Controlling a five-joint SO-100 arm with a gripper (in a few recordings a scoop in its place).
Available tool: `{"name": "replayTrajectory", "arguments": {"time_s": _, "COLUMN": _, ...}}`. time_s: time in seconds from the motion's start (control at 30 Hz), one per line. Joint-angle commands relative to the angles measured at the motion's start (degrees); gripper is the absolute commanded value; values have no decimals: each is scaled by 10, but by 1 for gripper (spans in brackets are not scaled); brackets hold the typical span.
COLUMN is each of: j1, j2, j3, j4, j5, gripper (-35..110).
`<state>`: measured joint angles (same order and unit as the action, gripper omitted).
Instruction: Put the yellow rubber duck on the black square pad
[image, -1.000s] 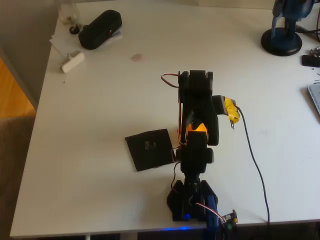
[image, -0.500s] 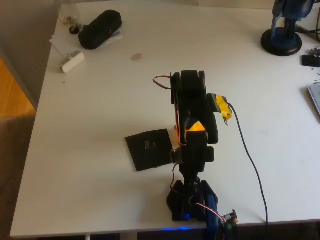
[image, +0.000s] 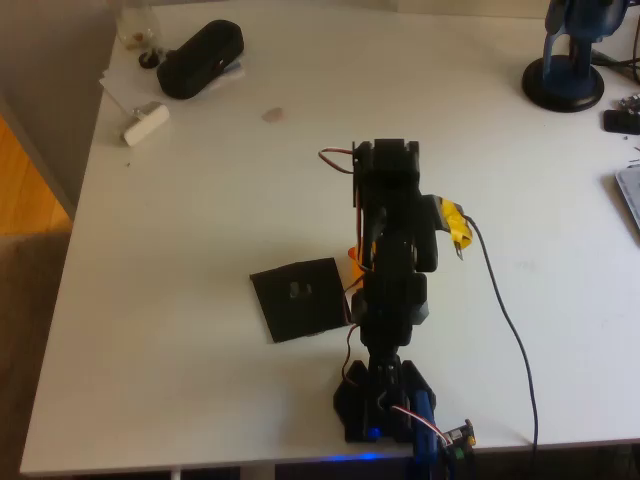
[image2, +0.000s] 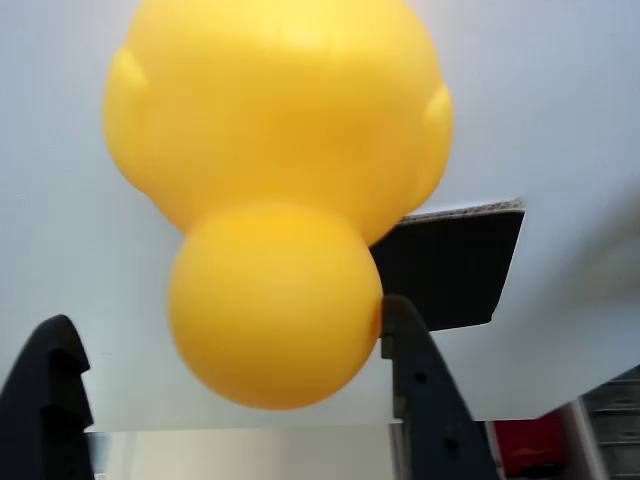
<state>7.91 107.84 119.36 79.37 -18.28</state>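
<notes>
You are partway through: the yellow rubber duck (image2: 280, 200) is not yet on the black square pad (image: 298, 297). In the wrist view the duck sits between the gripper (image2: 225, 345) fingers, its round head low in the frame and its body above. The right-hand finger (image2: 415, 385) touches the head, while the left-hand one stands apart from it with a gap, so the gripper reads as spread around the duck and I judge the grip is not yet made. The duck rests on the worktop (image: 200, 200).

In the overhead view a sliver of orange shows at the arm's left side, just beside the pad's right edge; the arm hides the rest. The wrist view puts a corner of the pad just behind the duck to its right. What is left: close on the duck, carry it the short way over, and set it down on the pad.

Nothing lies between the two. The black oblong case (image: 200, 58), the white block (image: 146, 122) and the papers sit at the far left corner, the blue stand (image: 566, 68) at the far right, all well apart. The cable (image: 510, 330) trails down the worktop on the side away from the pad.
</notes>
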Motion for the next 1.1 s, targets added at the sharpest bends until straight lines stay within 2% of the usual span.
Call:
{"name": "replayTrajectory", "arguments": {"time_s": 0.0, "j1": 11, "j2": 3, "j3": -16, "j4": 4, "j5": -3, "gripper": 34}}
{"name": "replayTrajectory", "arguments": {"time_s": 0.2, "j1": 14, "j2": 6, "j3": -14, "j4": 4, "j5": 0, "gripper": 33}}
{"name": "replayTrajectory", "arguments": {"time_s": 0.47, "j1": 18, "j2": 7, "j3": -14, "j4": 5, "j5": 1, "gripper": 17}}
{"name": "replayTrajectory", "arguments": {"time_s": 1.07, "j1": 18, "j2": 7, "j3": -16, "j4": 6, "j5": 1, "gripper": 16}}
